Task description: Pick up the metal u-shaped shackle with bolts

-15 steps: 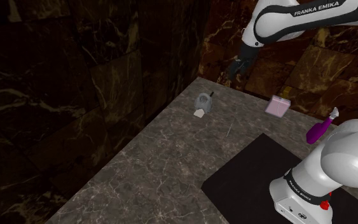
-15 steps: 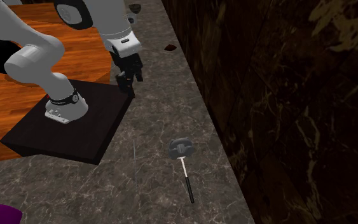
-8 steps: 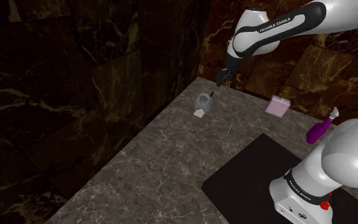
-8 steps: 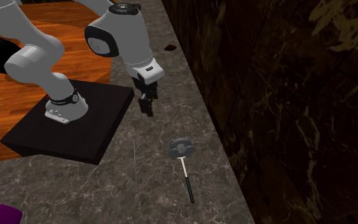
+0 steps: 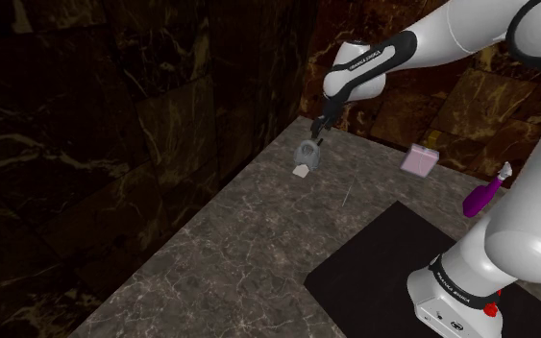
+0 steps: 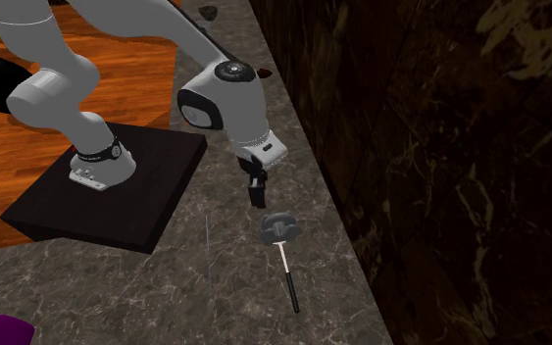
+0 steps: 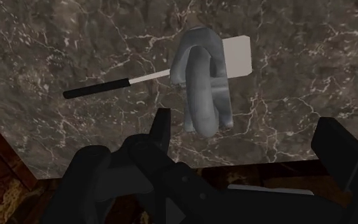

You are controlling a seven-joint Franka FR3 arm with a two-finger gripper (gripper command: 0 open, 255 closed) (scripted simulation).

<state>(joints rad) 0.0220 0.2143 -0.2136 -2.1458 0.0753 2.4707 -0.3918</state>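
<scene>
shackle (image 7: 203, 89): plain grey looped U, overlapping white-bladed tool (image 7: 238, 56), near counter (image 7: 75, 51) wall-side edge | gripper (image 7: 245, 122): spread, empty, hovering close

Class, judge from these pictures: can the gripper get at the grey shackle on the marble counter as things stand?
Probably yes. The gripper is open just short of the shackle, with nothing between them. A thin black-handled tool lies right at the shackle and may shift in a grasp.
</scene>
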